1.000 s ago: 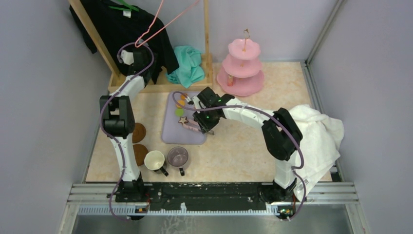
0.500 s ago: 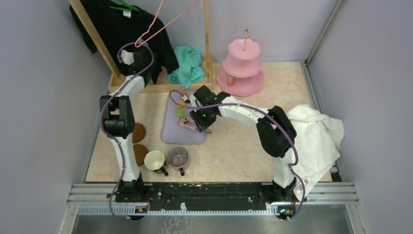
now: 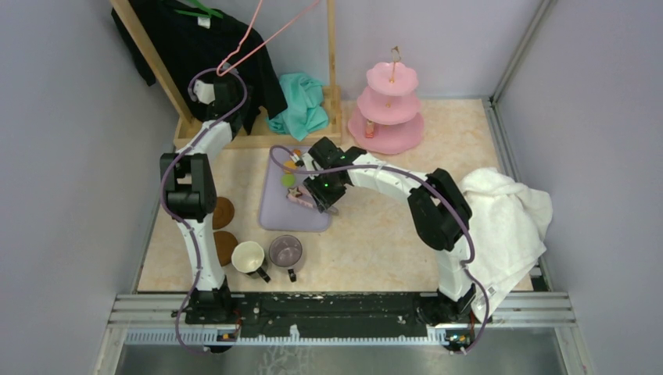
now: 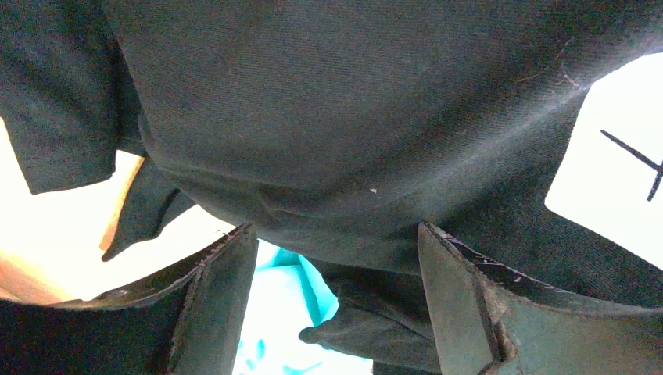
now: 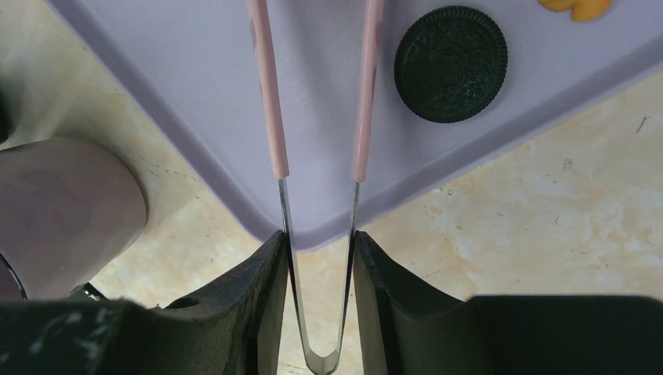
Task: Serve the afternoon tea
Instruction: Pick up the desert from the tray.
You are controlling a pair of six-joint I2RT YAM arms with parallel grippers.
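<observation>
My right gripper [image 3: 326,201] is shut on metal tongs with pink arms [image 5: 270,117], held low over a lilac tray [image 3: 297,215]. The tongs' arms stand apart and reach over the tray [image 5: 195,101], to the left of a black round cookie [image 5: 451,63]. An orange sweet [image 3: 290,165], a green sweet [image 3: 288,180] and a star cookie [image 3: 294,192] lie on the tray. The pink three-tier stand [image 3: 388,109] is at the back. The cream mug [image 3: 248,255], the greyish-purple mug [image 3: 286,251] and two brown coasters [image 3: 223,212] are at the front left. My left gripper [image 4: 336,258] is open at a black shirt [image 4: 352,117].
A wooden clothes rack [image 3: 258,137] with the black shirt and a pink hanger [image 3: 250,43] stands at the back left. A teal cloth [image 3: 301,105] lies on its base. A white towel [image 3: 508,219] is heaped at the right beside the right arm.
My right gripper has moved a little to the left and back over the tray with the tongs. The left arm has not moved.
</observation>
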